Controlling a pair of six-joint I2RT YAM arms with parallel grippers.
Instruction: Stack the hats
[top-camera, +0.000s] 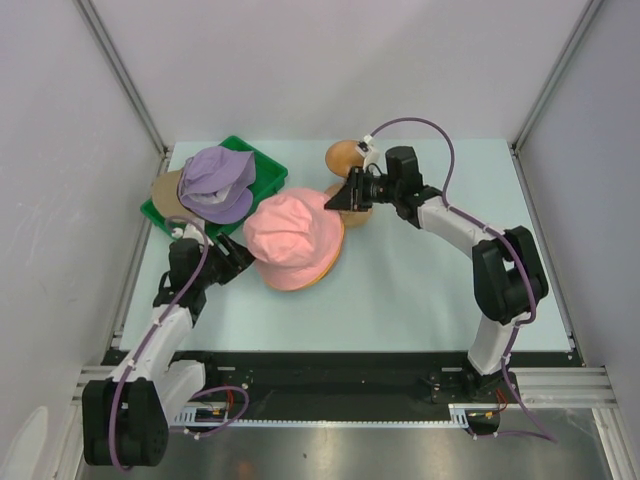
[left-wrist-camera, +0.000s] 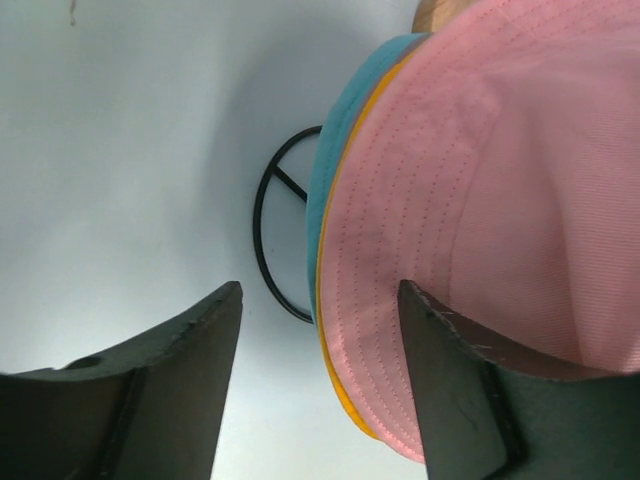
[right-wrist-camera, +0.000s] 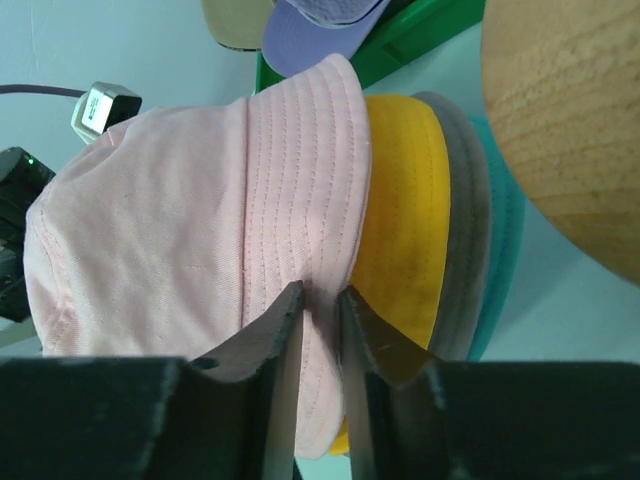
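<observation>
A pink hat (top-camera: 293, 238) tops a pile in the middle of the table; under it show the brims of an orange hat (right-wrist-camera: 405, 200), a grey hat (right-wrist-camera: 465, 220) and a teal hat (right-wrist-camera: 505, 230). My right gripper (right-wrist-camera: 320, 292) is shut on the pink hat's brim (right-wrist-camera: 300, 200) at the pile's far right side (top-camera: 345, 192). My left gripper (left-wrist-camera: 320, 300) stands open at the pile's near left edge (top-camera: 240, 258), with the pink brim's edge (left-wrist-camera: 390, 330) between its fingers. A lavender hat (top-camera: 218, 183) lies over a tan cap (top-camera: 165, 190).
A green tray (top-camera: 262, 172) at the back left holds the lavender hat and tan cap. A wooden stand (top-camera: 345, 155) is right behind my right gripper, close in the right wrist view (right-wrist-camera: 570, 120). A black wire ring (left-wrist-camera: 285, 230) lies under the pile.
</observation>
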